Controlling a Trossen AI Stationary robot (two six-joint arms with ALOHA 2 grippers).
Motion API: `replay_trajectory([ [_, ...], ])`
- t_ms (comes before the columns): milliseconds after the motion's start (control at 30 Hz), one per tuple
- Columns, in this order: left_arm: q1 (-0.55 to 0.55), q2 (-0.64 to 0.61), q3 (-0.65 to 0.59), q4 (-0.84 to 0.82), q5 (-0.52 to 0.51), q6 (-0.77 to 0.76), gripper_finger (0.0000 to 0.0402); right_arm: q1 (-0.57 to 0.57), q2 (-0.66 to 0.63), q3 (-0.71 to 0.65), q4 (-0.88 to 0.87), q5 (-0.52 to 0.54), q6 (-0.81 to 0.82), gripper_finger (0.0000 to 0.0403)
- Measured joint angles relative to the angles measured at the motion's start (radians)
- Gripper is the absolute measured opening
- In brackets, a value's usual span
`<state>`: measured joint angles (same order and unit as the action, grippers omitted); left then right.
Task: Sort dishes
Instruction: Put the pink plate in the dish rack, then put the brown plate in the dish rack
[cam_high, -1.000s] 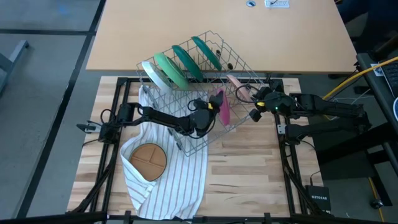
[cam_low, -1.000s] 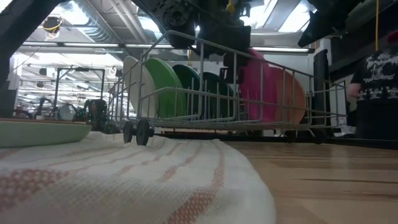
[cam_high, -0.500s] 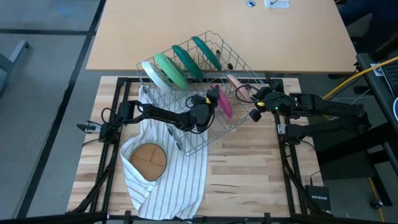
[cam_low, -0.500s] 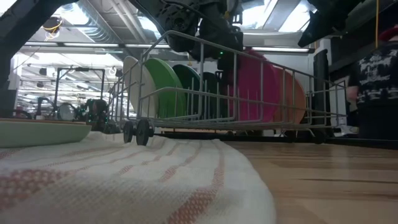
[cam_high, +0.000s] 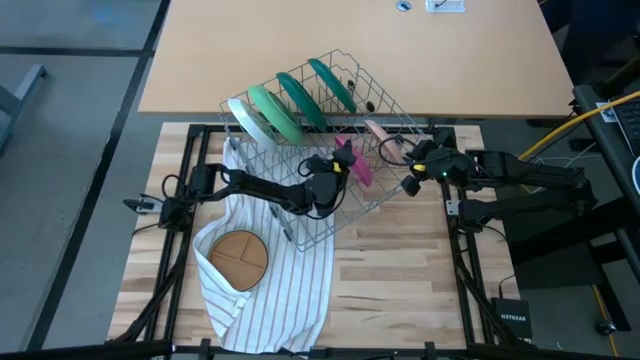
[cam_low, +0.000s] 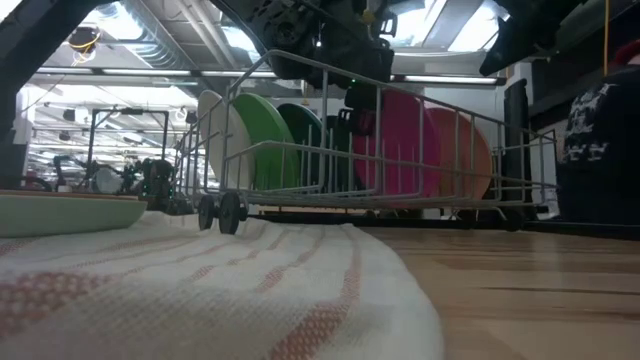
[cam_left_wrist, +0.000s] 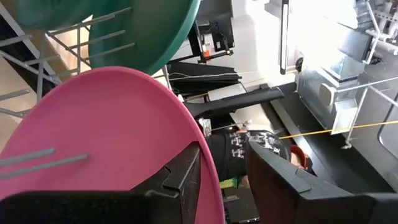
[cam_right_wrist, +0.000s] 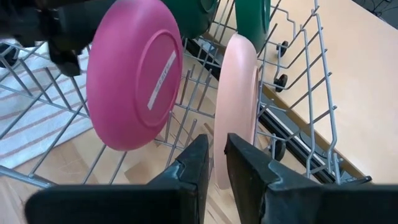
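A wire rack (cam_high: 330, 150) stands at the table's far middle with several green dishes (cam_high: 285, 105) on edge in its slots. My left gripper (cam_high: 340, 168) reaches into the rack from the left and is shut on a magenta plate (cam_high: 356, 165) (cam_right_wrist: 134, 74). My right gripper (cam_high: 402, 152) comes in from the right and is shut on a peach-pink plate (cam_high: 378, 131) (cam_right_wrist: 236, 93), which stands on edge at the rack's right end. A brown-orange dish (cam_high: 240, 253) lies flat on the striped cloth. My left gripper (cam_left_wrist: 224, 152) has the magenta plate's rim (cam_left_wrist: 208, 171) between its two fingers, coming level from the table's left. The plate stands on edge, tilted, inside the rack. Whether its lower edge rests on the wires I cannot tell. My right gripper (cam_right_wrist: 216, 138) pinches the peach-pink plate's near lower rim (cam_right_wrist: 219, 168) between its two fingers, slanting down from the table's right. The plate stands upright on edge between the rack's wires.
A white striped cloth (cam_high: 265, 290) covers the near left of the wooden table and runs under the rack's left corner. Bare wood (cam_high: 400, 290) lies near and right. A larger tan table (cam_high: 350, 40) stands beyond. A person in a dark shirt (cam_low: 600, 130) stands behind.
My left gripper has rolled at the wrist inside the rack. The magenta plate has turned with it, from standing straight to slanting, its upper part swinging toward the far left.
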<state>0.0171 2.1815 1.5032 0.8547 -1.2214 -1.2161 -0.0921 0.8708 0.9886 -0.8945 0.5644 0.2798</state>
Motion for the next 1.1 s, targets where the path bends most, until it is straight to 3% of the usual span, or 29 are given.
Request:
replay_trajectory([
  [467,-0.025,-0.001,0.000,-0.009,-0.058,0.137,0.0117,0.000,0.000,0.000,-0.053,0.000,0.002,0.0062],
  [767,-0.074,-0.002,0.000,-0.006,-0.177,0.322,0.0117,0.000,0.000,0.000,-0.052,0.000,0.002,0.0062],
  [1100,-0.144,-0.013,-0.001,-0.002,-0.196,0.405,0.0117,0.000,0.000,0.000,-0.056,0.000,0.003,0.0062],
])
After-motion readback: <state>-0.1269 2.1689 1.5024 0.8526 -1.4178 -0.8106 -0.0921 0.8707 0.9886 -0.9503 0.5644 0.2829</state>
